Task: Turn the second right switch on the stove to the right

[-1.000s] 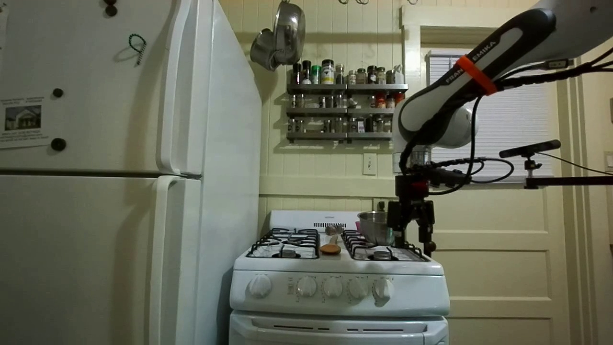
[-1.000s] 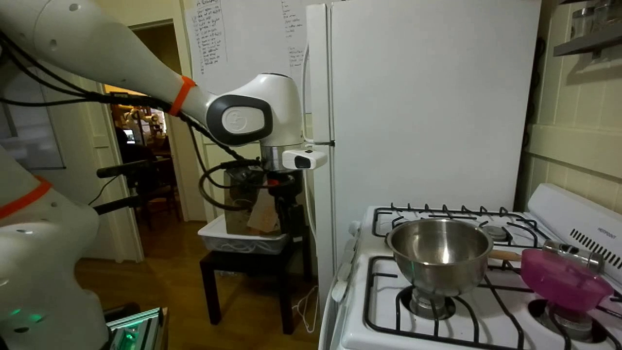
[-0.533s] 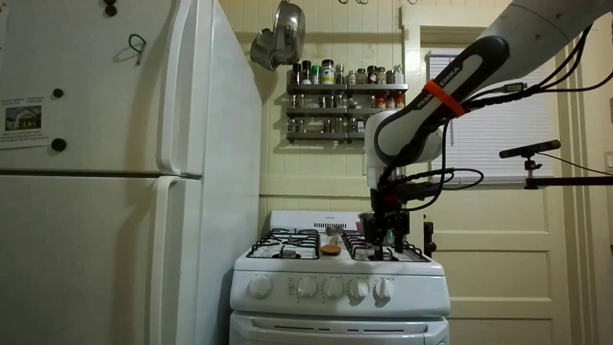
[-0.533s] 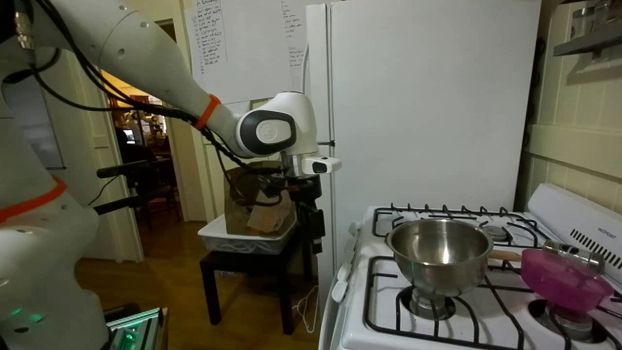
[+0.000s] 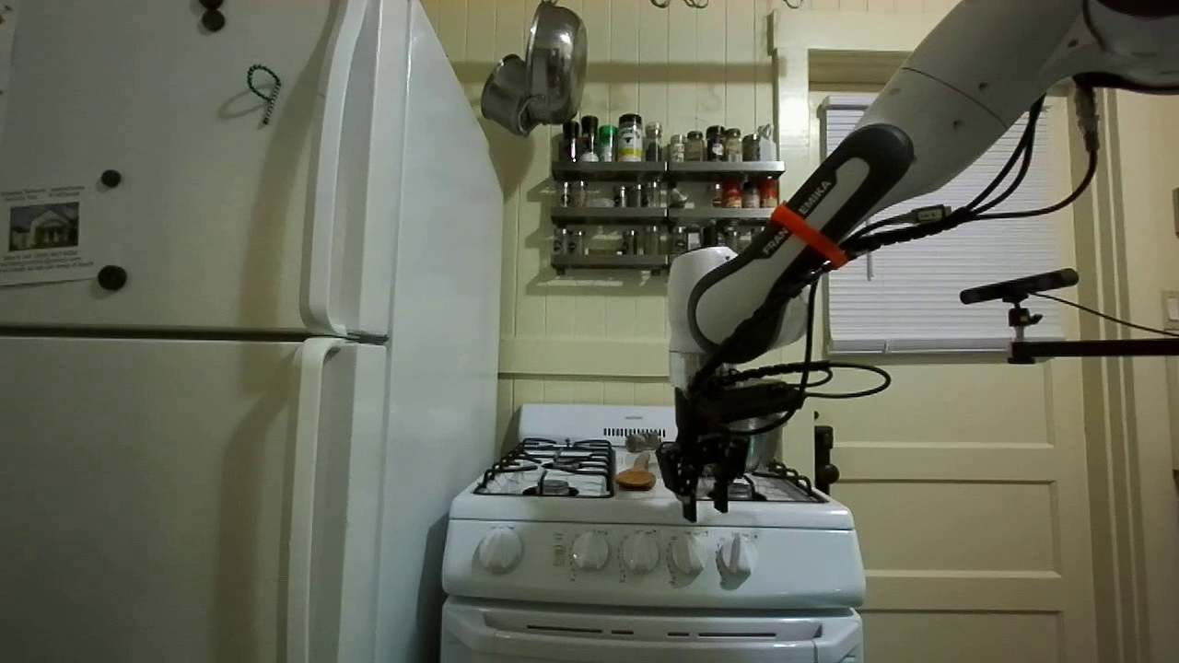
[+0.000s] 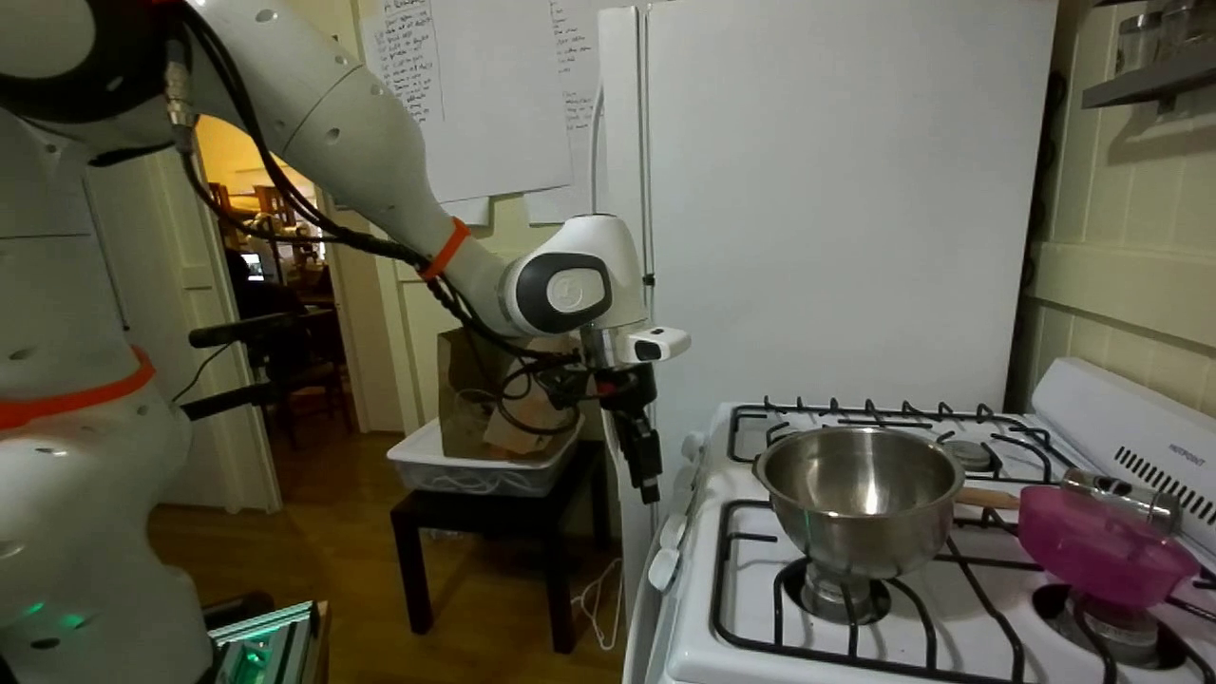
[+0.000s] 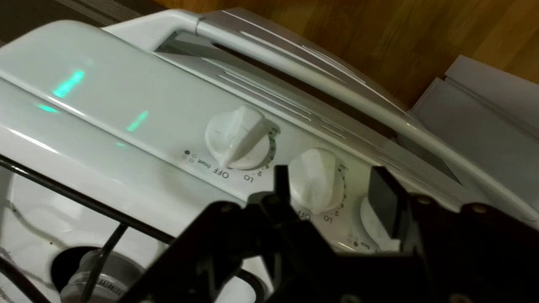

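The white stove (image 5: 801,571) has a row of round white knobs on its front panel. The second right switch (image 5: 689,554) points up in that exterior view; in the wrist view this second right switch (image 7: 313,181) shows near the left finger, its ridge toward the OFF and LO marks. My gripper (image 5: 706,509) hangs just above it, fingers down and apart from the knob. Tilted fingertips at the stove's front edge mark the gripper (image 6: 650,494) in an exterior view. In the wrist view the gripper (image 7: 329,167) is open, with nothing held between its pads.
The rightmost knob (image 7: 238,136) and a third knob (image 7: 377,223) flank the switch. A steel bowl (image 6: 860,513) and a pink container (image 6: 1092,551) sit on the burners. A wooden spoon (image 5: 636,477) lies between the grates. The refrigerator (image 6: 836,209) stands beside the stove.
My arm has come down and across, from beside the bowl to above the second right switch. The gripper has tilted and its jaws have drawn closer together. The knobs look unmoved.
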